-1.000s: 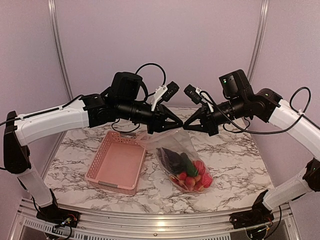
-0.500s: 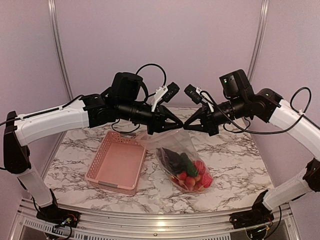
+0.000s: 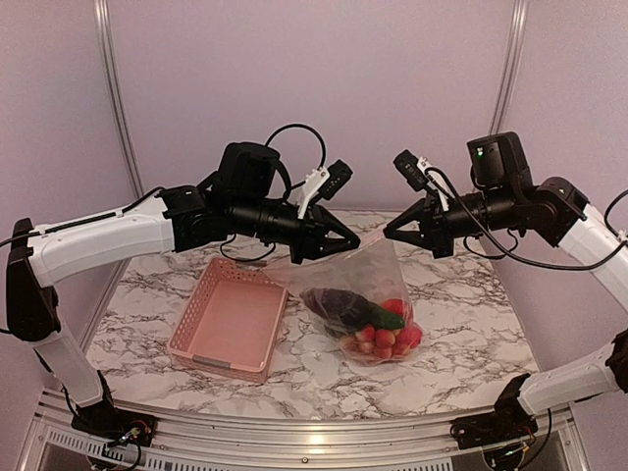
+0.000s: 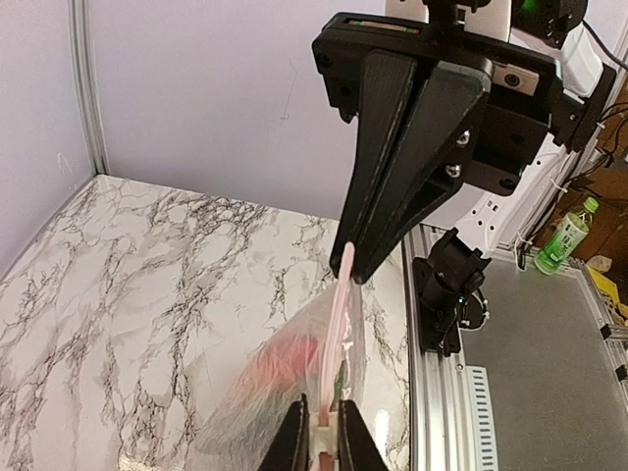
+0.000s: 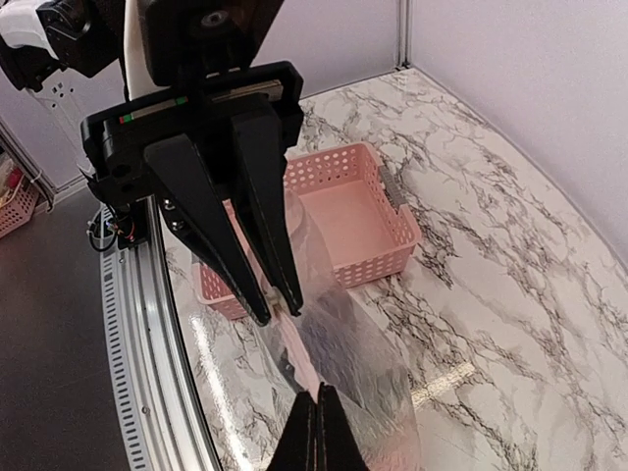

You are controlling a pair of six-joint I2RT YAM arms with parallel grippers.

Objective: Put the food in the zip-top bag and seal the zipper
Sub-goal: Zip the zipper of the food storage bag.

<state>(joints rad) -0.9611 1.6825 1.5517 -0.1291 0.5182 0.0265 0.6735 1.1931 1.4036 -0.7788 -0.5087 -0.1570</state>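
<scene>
The clear zip-top bag (image 3: 368, 280) hangs above the table between both grippers. The food (image 3: 381, 334) lies in its bottom: red pieces, a green cucumber (image 3: 386, 317) and a dark eggplant (image 3: 339, 300). My left gripper (image 3: 350, 241) is shut on the pale pink zipper (image 4: 340, 314) partway along the mouth; its jaws (image 4: 322, 437) pinch a white piece on the strip. My right gripper (image 3: 387, 234) is shut on the strip's end, and in its wrist view (image 5: 316, 424) the zipper (image 5: 294, 351) runs taut to the left gripper (image 5: 280, 310).
The pink plastic basket (image 3: 228, 319) sits on the marble table left of the bag, with nothing showing inside it; it also shows in the right wrist view (image 5: 343, 211). The table's metal front rail (image 3: 294, 432) runs along the near edge.
My right gripper has moved right, away from the left gripper, stretching the bag's mouth. The bag's bottom and the food have risen slightly. The left arm has not moved.
</scene>
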